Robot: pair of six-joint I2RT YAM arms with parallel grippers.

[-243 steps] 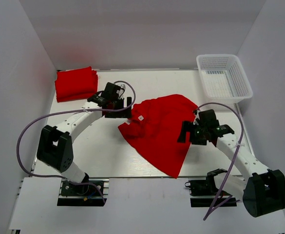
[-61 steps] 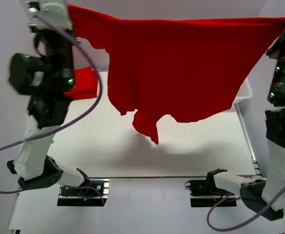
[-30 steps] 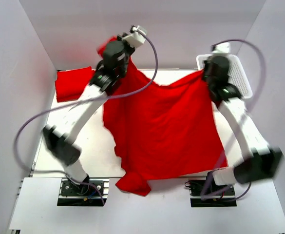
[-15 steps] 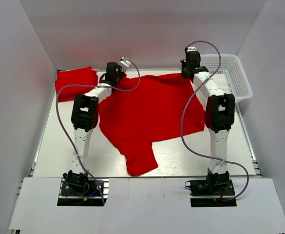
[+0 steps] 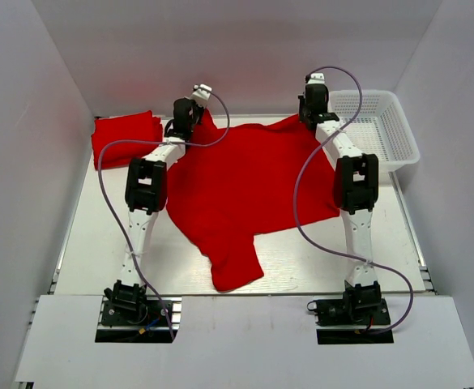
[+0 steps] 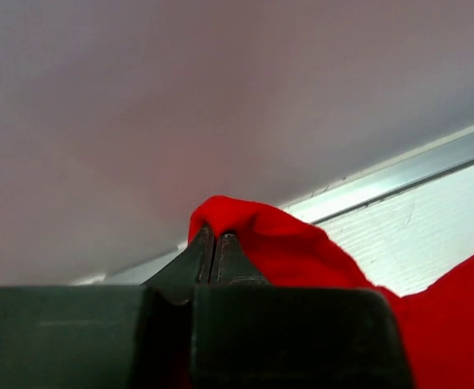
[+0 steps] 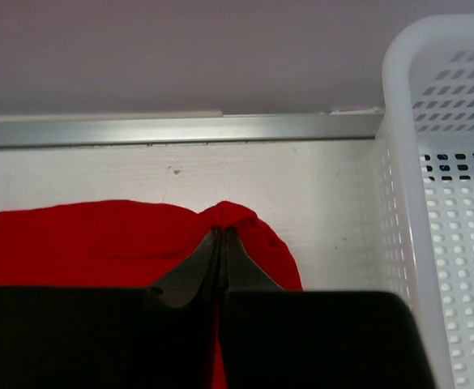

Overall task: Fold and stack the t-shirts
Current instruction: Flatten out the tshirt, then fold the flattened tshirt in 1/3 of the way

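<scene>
Left fingers [image 6: 196, 259] and right fingers [image 7: 202, 263] each pinch a far corner of the red t-shirt [image 5: 245, 186]; the rest sprawls nearward over the surface [image 5: 107, 235].

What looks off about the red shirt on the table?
The t-shirt lies askew: its near end bunches into a rumpled tail by the front edge. Left tool and right tool pinch its far corners.

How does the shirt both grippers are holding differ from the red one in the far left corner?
The held shirt lies spread open and wide; the corner shirt is a compact folded bundle. The left gripper and right gripper pinch the held shirt's far edge; nothing touches the corner shirt. Both are red.
</scene>
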